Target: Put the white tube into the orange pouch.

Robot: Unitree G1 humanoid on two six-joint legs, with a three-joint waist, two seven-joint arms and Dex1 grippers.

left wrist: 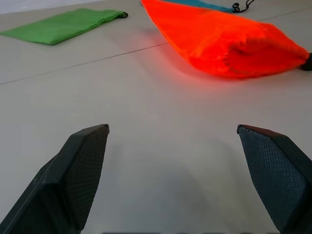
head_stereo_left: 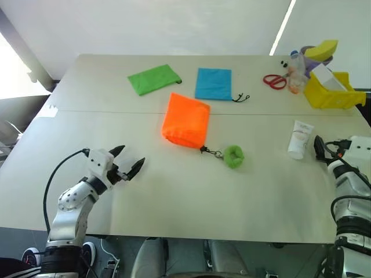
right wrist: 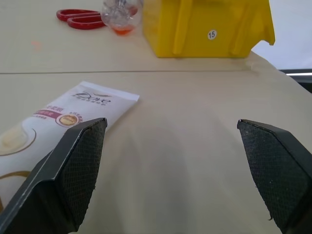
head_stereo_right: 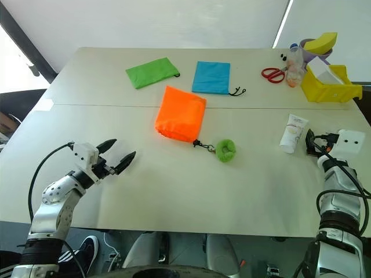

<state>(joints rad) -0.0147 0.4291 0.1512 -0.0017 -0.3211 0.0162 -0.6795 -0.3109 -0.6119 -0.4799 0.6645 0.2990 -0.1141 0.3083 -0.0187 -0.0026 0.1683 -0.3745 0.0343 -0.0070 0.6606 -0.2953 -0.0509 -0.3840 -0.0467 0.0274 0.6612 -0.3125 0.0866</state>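
Small flat white squeeze tube [head_stereo_left: 300, 139], label reading "Dove", lying on pale counter [head_stereo_left: 174, 185]
Long axis front-to-back; beside right gripper [right wrist: 170, 170], fingers apart; left gripper [head_stereo_left: 128, 163] likewise, empty; bright orange fabric drawstring pouch [head_stereo_left: 186, 120] mid-counter; yellow plastic bin [right wrist: 204, 27] marked "15"

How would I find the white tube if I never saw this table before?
Look at the robot's right side of the table, nearer than the yellow bin. The white tube lies flat there, just to the left of the right gripper. It is the only white thing with a cap; the clear bottle stands upright by the scissors.
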